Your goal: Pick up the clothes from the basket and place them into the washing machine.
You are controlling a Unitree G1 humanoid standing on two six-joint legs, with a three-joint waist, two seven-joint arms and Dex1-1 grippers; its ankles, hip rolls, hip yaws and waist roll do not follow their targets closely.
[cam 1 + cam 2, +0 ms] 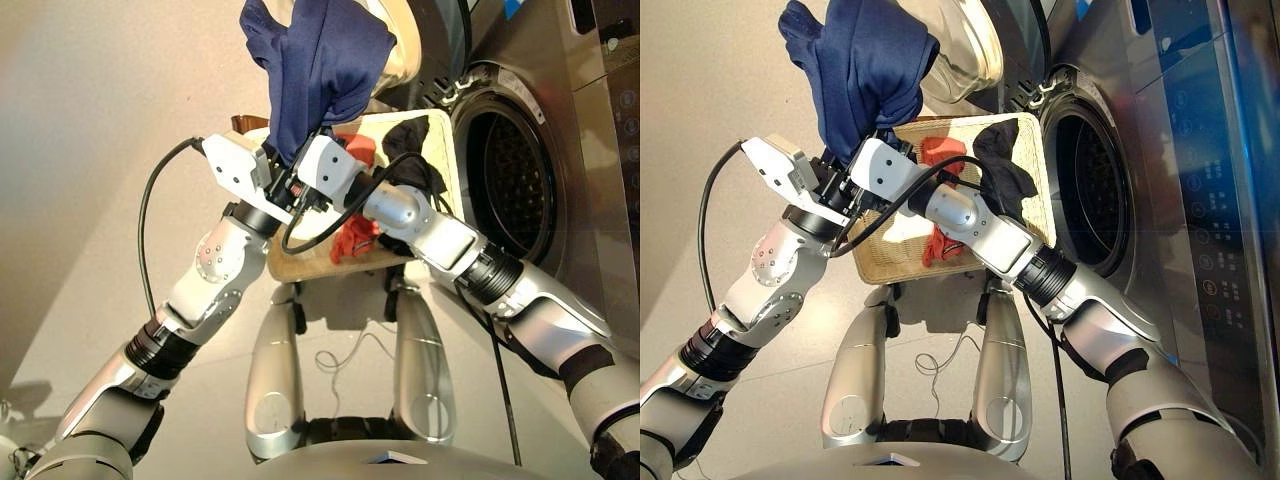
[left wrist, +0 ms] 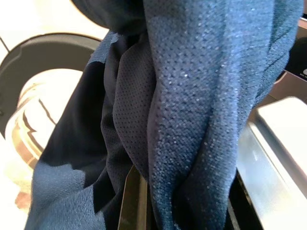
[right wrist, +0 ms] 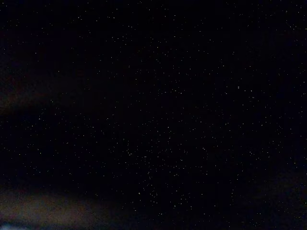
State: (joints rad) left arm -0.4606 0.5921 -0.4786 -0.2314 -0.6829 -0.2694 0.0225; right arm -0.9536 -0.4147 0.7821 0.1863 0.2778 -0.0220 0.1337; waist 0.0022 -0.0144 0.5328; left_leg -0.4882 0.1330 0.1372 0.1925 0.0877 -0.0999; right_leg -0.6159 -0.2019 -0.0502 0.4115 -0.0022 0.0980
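Note:
A navy blue garment (image 1: 320,70) is bunched up and lifted above the cream woven basket (image 1: 300,262). Both arms meet at its lower end. My left gripper (image 1: 283,160) is shut on the navy cloth, which fills the left wrist view (image 2: 192,115). My right gripper (image 1: 302,158) presses into the same bunch from the other side, and its tip is buried in cloth; the right wrist view is all dark. A coral red garment (image 1: 355,235) and a black garment (image 1: 410,135) lie in the basket. The washing machine's drum opening (image 1: 510,180) stands to the right of the basket.
The machine's round glass door (image 1: 415,40) hangs open behind the lifted garment. A black cable (image 1: 148,220) loops off my left wrist, and another (image 1: 330,225) curls over the basket. Pale floor (image 1: 90,150) lies to the left.

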